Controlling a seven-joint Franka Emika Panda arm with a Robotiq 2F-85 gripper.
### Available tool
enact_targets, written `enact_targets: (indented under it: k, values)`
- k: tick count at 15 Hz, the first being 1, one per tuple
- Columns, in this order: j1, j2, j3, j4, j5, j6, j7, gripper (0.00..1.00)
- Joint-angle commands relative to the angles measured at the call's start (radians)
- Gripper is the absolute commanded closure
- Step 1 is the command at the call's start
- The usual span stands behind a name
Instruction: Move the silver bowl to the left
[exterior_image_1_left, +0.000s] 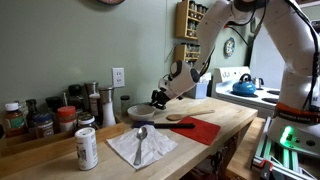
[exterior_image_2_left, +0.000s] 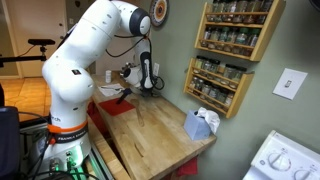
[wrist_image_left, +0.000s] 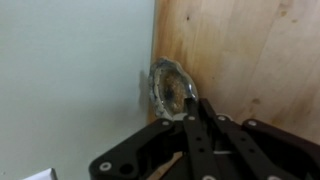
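On the pale wooden counter (exterior_image_1_left: 232, 120), a white cylindrical drinks can (exterior_image_1_left: 87, 148) stood nearest the camera, well apart from the flat red rectangular mat (exterior_image_1_left: 205, 131). Just beside the mat lay a crumpled white napkin (exterior_image_1_left: 122, 151) with a shiny metal spoon (exterior_image_1_left: 141, 139) on it. A round-headed wooden spoon (exterior_image_1_left: 176, 119) rested at the mat's far edge. Beyond the mat, the small shallow dull silver bowl (exterior_image_1_left: 134, 109) sat on the counter against the green wall. The black two-fingered gripper (exterior_image_1_left: 158, 100) was tilted down at the bowl's mat-side rim. In the wrist view its fingers (wrist_image_left: 190, 118) looked drawn near each other at that rim, but whether they clamped it I could not tell.
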Motion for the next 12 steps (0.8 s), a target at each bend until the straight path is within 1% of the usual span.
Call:
enact_targets:
  k: [1,2,3,4,5,8,9,11,12]
  values:
    - [-0.032,0.033,0.017,0.038,0.003,0.034,-0.038,0.98]
    - [-0.036,0.035,0.019,0.042,0.003,0.038,-0.038,0.98]
    - [-0.039,0.036,0.022,0.047,0.003,0.043,-0.039,0.84]
    - [-0.042,0.038,0.023,0.051,0.003,0.046,-0.040,0.64]
    - [-0.044,0.040,0.025,0.055,0.003,0.051,-0.040,0.58]
    - [-0.049,0.035,0.031,0.059,0.001,0.068,-0.045,0.36]
    - [-0.050,0.026,0.034,0.056,0.000,0.075,-0.051,0.27]
    - [-0.057,-0.003,0.041,0.036,0.000,0.098,-0.063,0.14]
    - [-0.114,-0.017,0.093,0.013,0.000,0.101,-0.093,0.05]
